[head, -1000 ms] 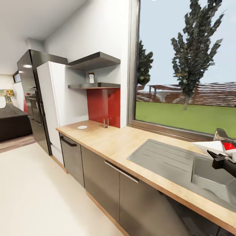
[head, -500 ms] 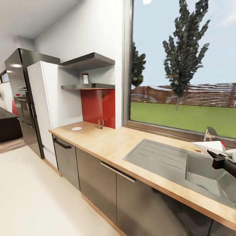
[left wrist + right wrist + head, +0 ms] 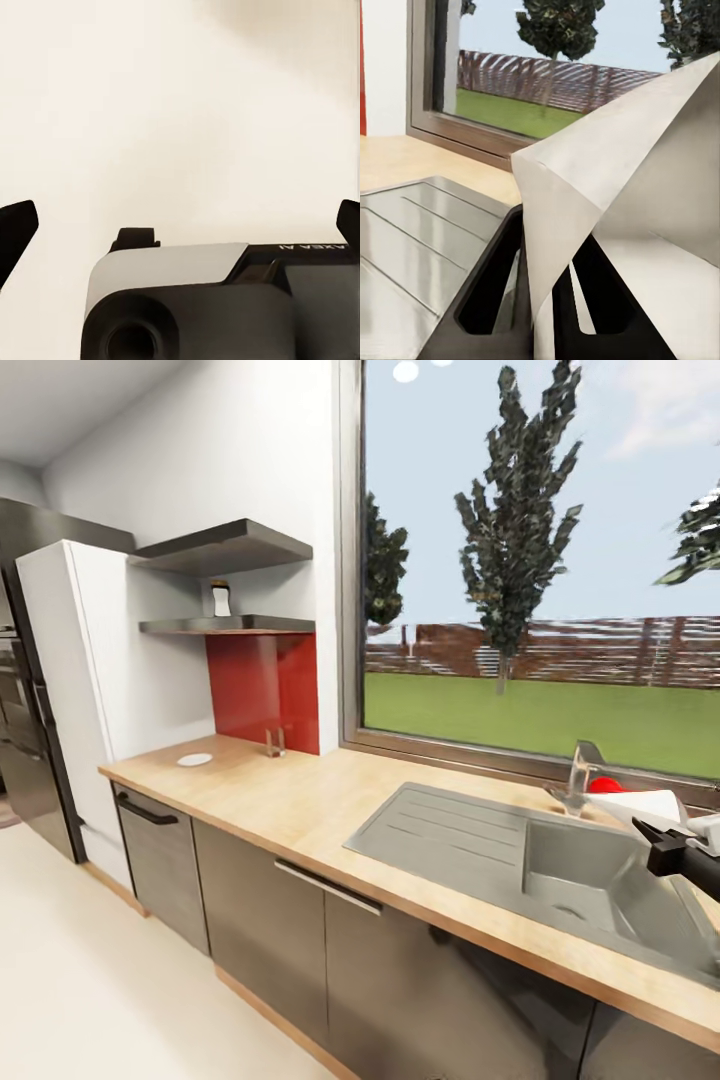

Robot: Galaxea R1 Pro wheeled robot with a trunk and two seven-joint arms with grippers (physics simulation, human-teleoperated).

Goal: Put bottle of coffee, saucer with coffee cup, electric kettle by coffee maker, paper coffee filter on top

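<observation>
A: Five jobs are asked for, and none of them can be seen finished yet.

B: What is seen first, starting from the left?

A: The bottle of coffee point(image 3: 220, 598) is seen on the kitchen shelf point(image 3: 228, 625), up on the wall to the left of the window point(image 3: 540, 560). It has not been brought down.

B: And under the shelf?

A: The kitchen countertop point(image 3: 300, 800) is seen there. A small white round thing, most likely the saucer point(image 3: 194, 759), is lying on it, left of the window and well apart from the sink point(image 3: 540, 860). No cup is seen on it. A small clear holder point(image 3: 273, 742) is stood just beside the red wall panel point(image 3: 262, 688).

B: What is held?

A: The paper coffee filter point(image 3: 622, 202) is clamped between the fingers point(image 3: 487, 300) of the right gripper point(image 3: 547, 307). In the head view it is held up over the sink, below the window, near the tap point(image 3: 580, 770).

B: And the other one?

A: The left gripper point(image 3: 180, 217) is spread wide apart, with nothing in it. Pale floor point(image 3: 150, 97) is seen beyond it.

B: So what is left?

A: It is judged that almost all of it is left. The filter has been picked up but not put on the coffee maker. The bottle, the cup, the saucer and the kettle have still to be set in place.
</observation>
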